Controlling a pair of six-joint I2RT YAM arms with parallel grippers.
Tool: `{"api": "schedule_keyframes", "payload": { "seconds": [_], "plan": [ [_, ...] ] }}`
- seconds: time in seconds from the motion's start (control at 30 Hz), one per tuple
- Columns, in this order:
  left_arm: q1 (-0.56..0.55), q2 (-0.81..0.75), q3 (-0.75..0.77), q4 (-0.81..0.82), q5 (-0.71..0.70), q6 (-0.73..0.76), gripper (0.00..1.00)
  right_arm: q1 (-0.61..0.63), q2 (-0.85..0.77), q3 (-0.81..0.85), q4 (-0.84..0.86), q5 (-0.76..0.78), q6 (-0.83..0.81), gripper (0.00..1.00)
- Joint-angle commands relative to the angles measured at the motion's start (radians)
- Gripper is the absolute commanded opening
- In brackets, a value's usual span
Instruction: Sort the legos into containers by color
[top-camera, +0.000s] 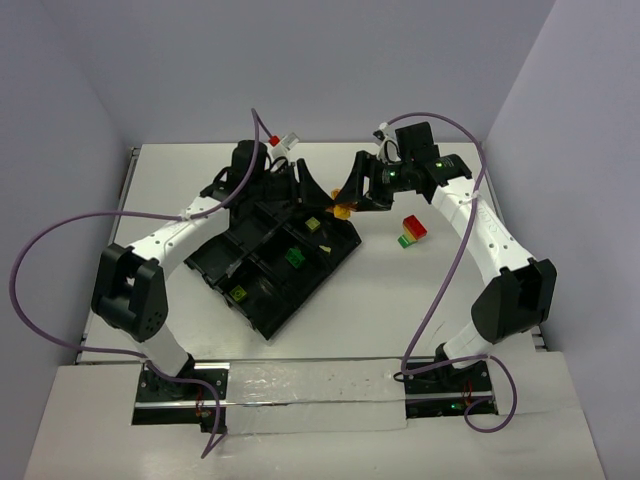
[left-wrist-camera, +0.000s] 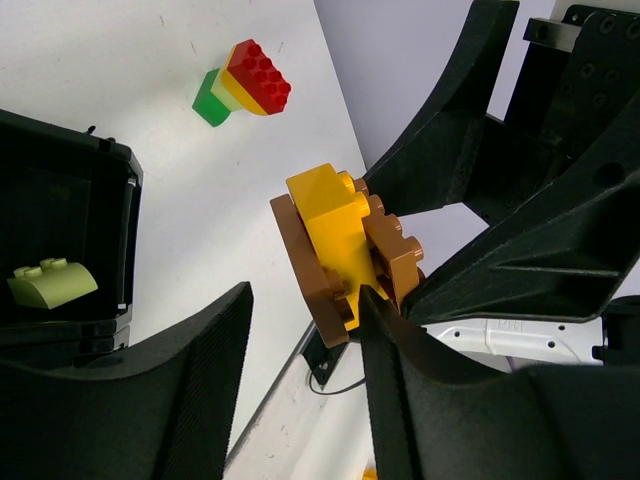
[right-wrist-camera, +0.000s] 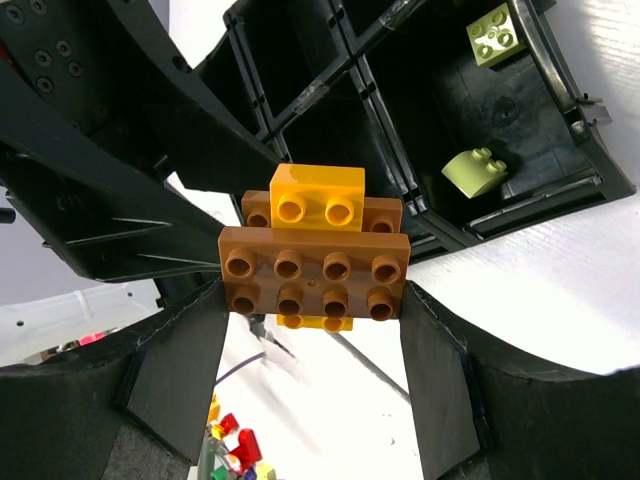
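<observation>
A desk (top-camera: 350, 320) is seen carrying a black tray (top-camera: 265, 325) of square compartments, which lies just beyond the right pincer (right-wrist-camera: 315, 295). That pincer is clamped on a joined cluster (right-wrist-camera: 315, 265) of orange plates and a yellow brick. The left pincer (left-wrist-camera: 300, 330) is held apart, with the cluster between its fingertips. A red, yellow and green stack (left-wrist-camera: 248, 82) is left on the desk, well beyond the left pincer. Two pale green bricks (right-wrist-camera: 473, 172) are lodged in one compartment. The cluster is judged light, rigid and slick. The yellow brick's flat sides are best gripped so that it can be pulled off the studs.
</observation>
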Motion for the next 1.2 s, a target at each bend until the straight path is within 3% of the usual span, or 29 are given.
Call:
{"api": "schedule_keyframes", "payload": {
  "seconds": [0.0,0.2,0.3,0.37,0.4,0.57,0.77,1.17],
  "plan": [
    [-0.013,0.014,0.051,0.013,0.014,0.003,0.52,0.011,-0.03,0.052,0.004,-0.001,-0.013,0.39],
    [-0.015,0.014,0.048,0.046,0.031,-0.024,0.42,0.013,-0.027,0.05,0.009,-0.006,-0.011,0.39],
    [-0.015,0.016,0.049,0.067,0.05,-0.043,0.28,0.017,-0.026,0.046,0.01,-0.003,-0.011,0.39],
    [-0.015,0.02,0.05,0.075,0.067,-0.051,0.03,0.017,-0.026,0.044,0.01,0.001,-0.011,0.39],
    [-0.015,0.022,0.052,0.076,0.074,-0.054,0.0,0.017,-0.025,0.044,0.01,0.003,-0.01,0.39],
    [-0.01,0.016,0.058,0.048,0.094,-0.044,0.0,0.017,-0.042,0.05,0.006,0.044,-0.007,0.39],
    [0.036,-0.015,0.074,-0.12,0.041,0.036,0.0,0.005,-0.054,0.084,-0.024,0.095,-0.016,0.39],
    [0.297,-0.133,0.205,-0.407,-0.123,0.166,0.0,0.039,-0.026,0.159,-0.078,0.206,-0.054,0.38]
  ]
}}
